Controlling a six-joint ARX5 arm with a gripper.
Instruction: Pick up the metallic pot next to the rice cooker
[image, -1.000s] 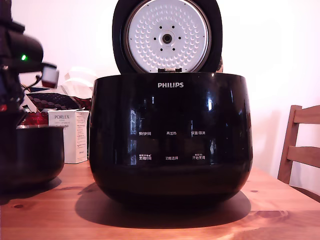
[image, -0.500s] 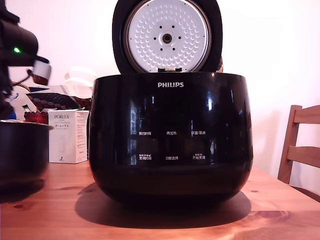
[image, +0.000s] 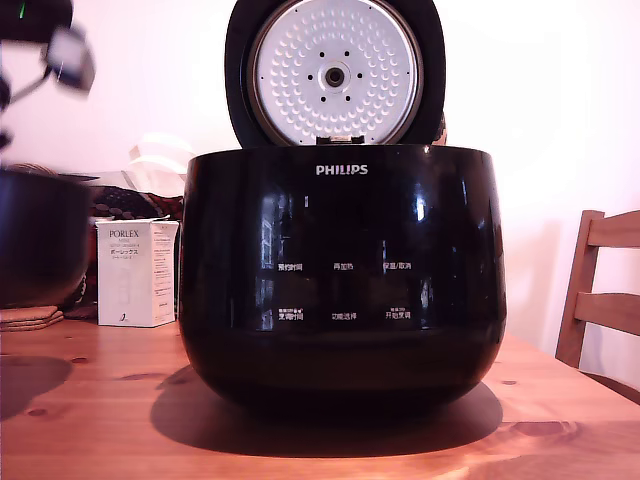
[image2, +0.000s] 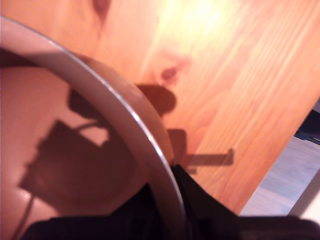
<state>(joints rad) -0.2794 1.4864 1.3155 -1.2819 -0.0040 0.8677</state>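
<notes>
Exterior view: the round dark metallic pot (image: 40, 238) hangs at the view's far left, its rounded base clear of the wooden bench (image: 330, 440), with its shadow on the boards below. It sits beside, and apart from, the large glossy black PHILIPS rice cooker (image: 342, 275), which stands on the bench with its round lid (image: 334, 72) raised, dimpled silver inner plate facing the camera. A white PORLEX box (image: 137, 272) stands between pot and cooker, further back. A wooden chair (image: 600, 295) shows at the view's right edge.

Wrist view: the pincer (image2: 167, 200) is clenched on the pot's thin silvery rim (image2: 125, 117), one dark finger inside the wall, the other outside it. The pot's interior fills one side of the picture; bench wood lies beyond the rim.
</notes>
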